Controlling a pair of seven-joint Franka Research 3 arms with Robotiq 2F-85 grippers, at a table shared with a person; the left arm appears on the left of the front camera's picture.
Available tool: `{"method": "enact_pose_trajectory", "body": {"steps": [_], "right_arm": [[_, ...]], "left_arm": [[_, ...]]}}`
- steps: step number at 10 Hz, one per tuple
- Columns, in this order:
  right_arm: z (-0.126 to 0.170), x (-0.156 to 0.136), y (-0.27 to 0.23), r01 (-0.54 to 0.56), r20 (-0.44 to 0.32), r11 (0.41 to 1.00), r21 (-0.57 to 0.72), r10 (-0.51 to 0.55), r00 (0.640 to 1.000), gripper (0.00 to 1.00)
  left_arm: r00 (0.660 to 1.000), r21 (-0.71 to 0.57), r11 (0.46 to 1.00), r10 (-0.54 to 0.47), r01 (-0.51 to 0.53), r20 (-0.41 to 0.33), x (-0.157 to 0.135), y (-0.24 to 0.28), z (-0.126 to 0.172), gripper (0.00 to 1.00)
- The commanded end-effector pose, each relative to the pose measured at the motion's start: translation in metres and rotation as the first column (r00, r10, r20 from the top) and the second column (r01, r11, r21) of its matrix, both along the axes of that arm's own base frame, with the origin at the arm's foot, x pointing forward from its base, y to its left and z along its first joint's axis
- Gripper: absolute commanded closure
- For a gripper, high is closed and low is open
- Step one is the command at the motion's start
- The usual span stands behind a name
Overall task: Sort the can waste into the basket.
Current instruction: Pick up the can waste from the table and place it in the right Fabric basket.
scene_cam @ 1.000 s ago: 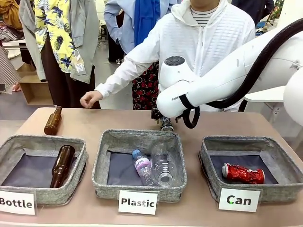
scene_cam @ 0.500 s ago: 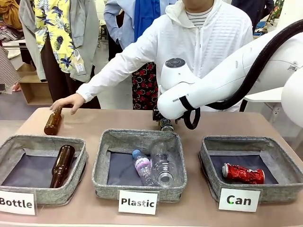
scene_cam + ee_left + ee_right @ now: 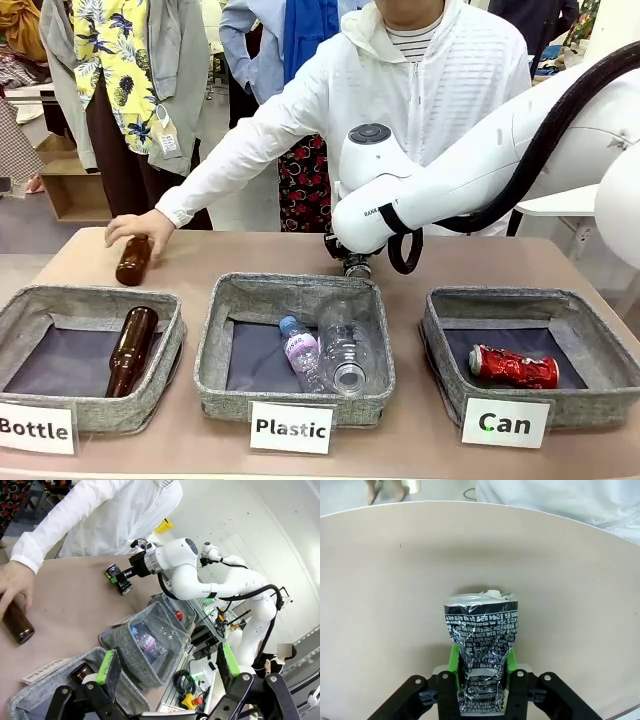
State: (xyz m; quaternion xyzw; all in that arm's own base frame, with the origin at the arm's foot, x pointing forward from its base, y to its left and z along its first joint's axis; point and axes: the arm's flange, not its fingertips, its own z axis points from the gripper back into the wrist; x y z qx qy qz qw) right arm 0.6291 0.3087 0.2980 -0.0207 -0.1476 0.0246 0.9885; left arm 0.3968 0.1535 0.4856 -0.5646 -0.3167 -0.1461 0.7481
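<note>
Crushed black-and-silver can (image 3: 481,645) clamped between the right gripper's (image 3: 480,667) green pads above the table (image 3: 380,605), behind the Plastic basket (image 3: 295,345), red can (image 3: 513,367) lying in the Can basket (image 3: 530,355), left gripper (image 3: 167,667) spread wide with nothing between its fingers, person's hand (image 3: 142,229) on a brown bottle (image 3: 133,261)

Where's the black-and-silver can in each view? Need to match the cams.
Front view: black-and-silver can is partly visible under the right arm's wrist, just behind the Plastic basket.
Left wrist view: upper middle, in the right gripper over the table, beyond that basket.
Right wrist view: centre-bottom, can clamped between the green pads, above the tabletop.
Shared landmark: the tan tabletop, seen in all three.
</note>
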Motion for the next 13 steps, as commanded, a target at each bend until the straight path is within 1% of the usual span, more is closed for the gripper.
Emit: {"method": "enact_pose_trajectory", "body": {"steps": [1, 3, 4, 5, 6, 7, 8, 9, 10, 11, 12, 13], "right_arm": [[0.001, -0.004, -0.003, -0.018, -0.010, 1.000, -0.002, 0.018, 1.000, 1.00], [0.002, -0.005, -0.003, -0.024, -0.012, 1.000, -0.004, 0.024, 1.000, 1.00], [0.013, -0.011, -0.005, -0.031, -0.005, 1.000, -0.003, 0.031, 1.000, 1.00], [0.033, -0.026, -0.010, -0.068, 0.000, 0.998, 0.006, 0.068, 0.998, 1.00], [0.061, -0.049, -0.022, -0.124, 0.002, 0.992, 0.009, 0.124, 0.992, 1.00], [0.089, -0.074, -0.040, -0.170, 0.033, 0.985, -0.010, 0.170, 0.985, 1.00], [0.114, -0.100, -0.066, -0.274, 0.015, 0.962, -0.007, 0.274, 0.962, 1.00], [0.128, -0.120, -0.091, -0.400, -0.027, 0.917, -0.002, 0.400, 0.916, 0.71], [0.140, -0.142, -0.115, -0.532, -0.069, 0.846, 0.022, 0.533, 0.844, 0.71], [0.148, -0.164, -0.136, -0.639, -0.116, 0.768, 0.042, 0.639, 0.761, 0.71], [0.151, -0.188, -0.158, -0.753, -0.158, 0.652, 0.083, 0.755, 0.636, 0.71], [0.146, -0.203, -0.177, -0.819, -0.206, 0.569, 0.070, 0.812, 0.546, 0.71]], "left_arm": [[1.000, 0.000, 1.000, -0.010, 0.010, 0.002, -0.003, 0.001, 0.002, 0.00], [1.000, 0.000, 1.000, 0.000, 0.000, 0.000, 0.000, 0.000, 0.000, 0.00], [1.000, 0.000, 1.000, 0.000, 0.000, 0.000, 0.000, 0.000, 0.000, 0.00], [1.000, 0.000, 1.000, 0.000, 0.000, 0.000, 0.000, 0.000, 0.000, 0.00], [1.000, 0.000, 1.000, 0.000, 0.000, 0.000, 0.000, 0.000, 0.000, 0.00], [1.000, 0.000, 1.000, 0.000, 0.000, 0.000, 0.000, 0.000, 0.000, 0.00], [1.000, 0.000, 1.000, 0.000, 0.000, 0.000, 0.000, 0.000, 0.000, 0.00], [1.000, 0.000, 1.000, 0.000, 0.000, 0.000, 0.000, 0.000, 0.000, 0.00], [1.000, 0.000, 1.000, 0.000, 0.000, 0.000, 0.000, 0.000, 0.000, 0.00], [1.000, 0.000, 1.000, 0.000, 0.000, 0.000, 0.000, 0.000, 0.000, 0.00], [1.000, 0.000, 1.000, 0.000, 0.000, 0.000, 0.000, 0.000, 0.000, 0.00], [1.000, 0.000, 1.000, 0.000, 0.000, 0.000, 0.000, 0.000, 0.000, 0.00]]}}
